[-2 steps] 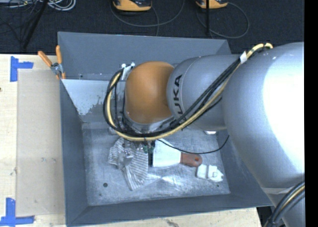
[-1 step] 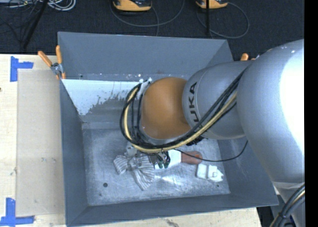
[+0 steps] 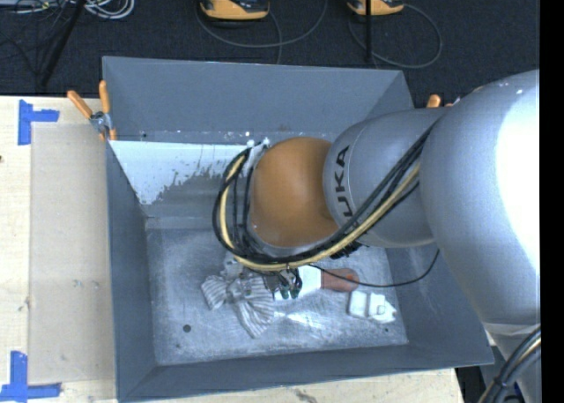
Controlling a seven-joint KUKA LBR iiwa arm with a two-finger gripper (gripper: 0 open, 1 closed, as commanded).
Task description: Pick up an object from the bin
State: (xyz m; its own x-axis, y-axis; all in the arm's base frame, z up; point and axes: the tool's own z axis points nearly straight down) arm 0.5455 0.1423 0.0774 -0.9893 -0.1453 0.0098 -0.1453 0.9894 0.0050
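Observation:
My gripper (image 3: 261, 280) is low in the bin's middle, mostly hidden under the arm's orange cover, and sits right above a crumpled grey-and-white checked cloth (image 3: 231, 301). A small white thing with green marks (image 3: 298, 285) lies just to the gripper's right. Beyond it lies a reddish-brown oblong thing (image 3: 340, 279). A white blocky thing (image 3: 371, 307) rests further right on the bin floor.
The arm reaches in from the right and covers the bin's right and rear floor. Bundled cables loop round the orange cover. The bin's slanted walls rise on all sides; bare floor shows at the left and along the front.

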